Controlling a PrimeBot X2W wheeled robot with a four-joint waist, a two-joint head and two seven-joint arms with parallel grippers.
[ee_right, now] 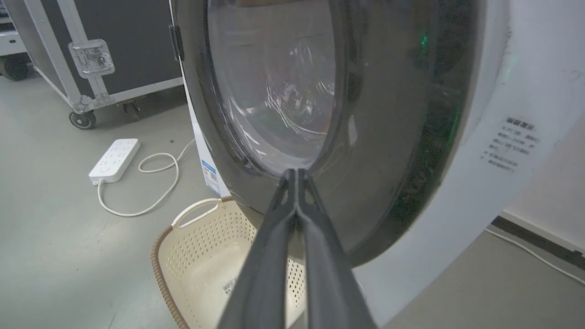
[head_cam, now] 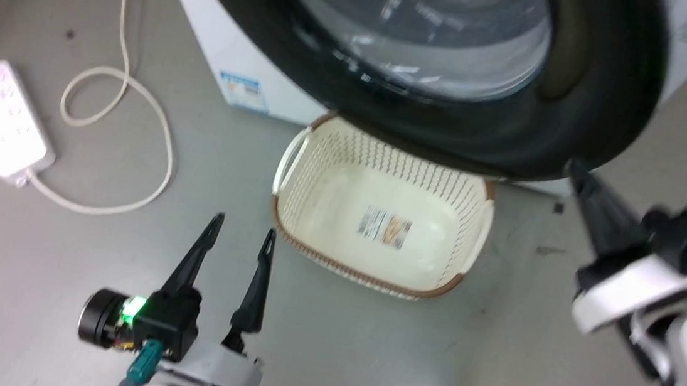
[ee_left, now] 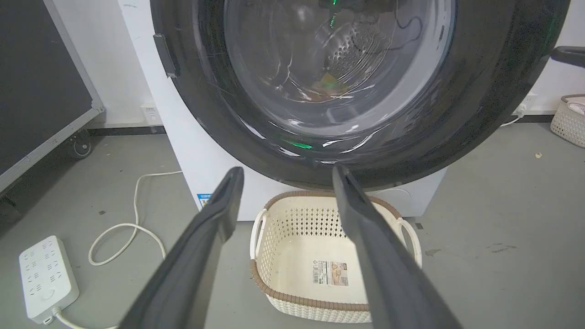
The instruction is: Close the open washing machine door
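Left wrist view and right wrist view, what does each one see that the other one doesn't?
Left wrist view: the left claw open with its fingers spread wide, a second basket far off by the wall, and drum holes through the glass.
Right wrist view: the right claw shut with its fingers pressed together, a metal latch, and grey writing on the washing machine.
Both: the washing machine door, the cream basket below it, the white power strip and the wheeled black case.

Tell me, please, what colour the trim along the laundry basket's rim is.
Brown, on the cream laundry basket; the left wrist view shows it best.
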